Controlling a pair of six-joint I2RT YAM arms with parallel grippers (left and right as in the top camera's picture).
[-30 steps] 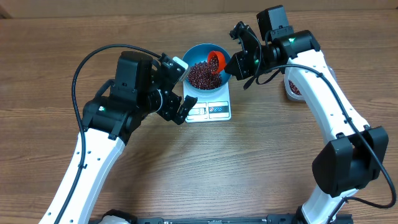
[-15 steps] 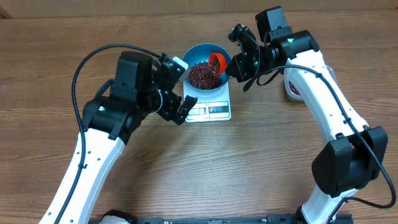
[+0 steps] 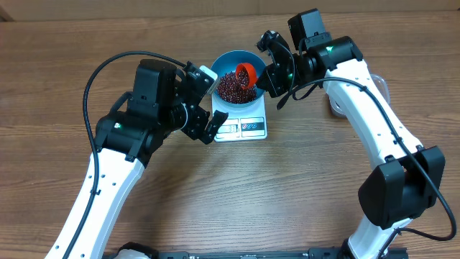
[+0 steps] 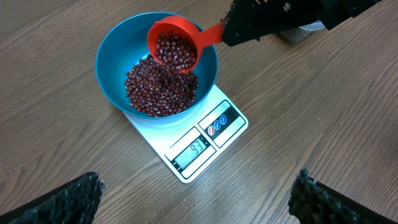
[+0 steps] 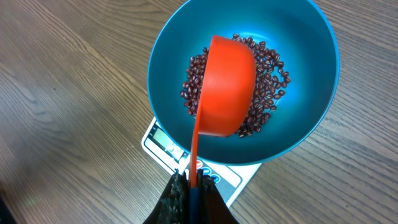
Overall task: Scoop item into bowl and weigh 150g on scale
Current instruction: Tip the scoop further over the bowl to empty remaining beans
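Observation:
The blue bowl [image 3: 224, 61] stands on the white scale [image 3: 244, 127], whose display [image 4: 198, 149] shows digits starting with 93. A heap of dark red beans [image 3: 231, 89] lies in the bowl. My right gripper [image 3: 267, 72] is shut on the handle of a red scoop [image 3: 246, 72]. The scoop is tilted over the bowl with beans in its cup [image 4: 174, 48]. The right wrist view shows the scoop's back [image 5: 227, 81] above the beans [image 5: 270, 68] and my right gripper [image 5: 191, 186] clamping the handle. My left gripper [image 3: 213, 101] hovers open beside the scale's left side, holding nothing [image 4: 199, 199].
A clear tub [image 3: 335, 106] with beans sits at the right, mostly hidden behind my right arm. Black cables loop over both arms. The wooden table's far edge runs just behind the bowl.
My right gripper has shifted slightly left over the bowl and tipped the scoop further. The left arm has not moved.

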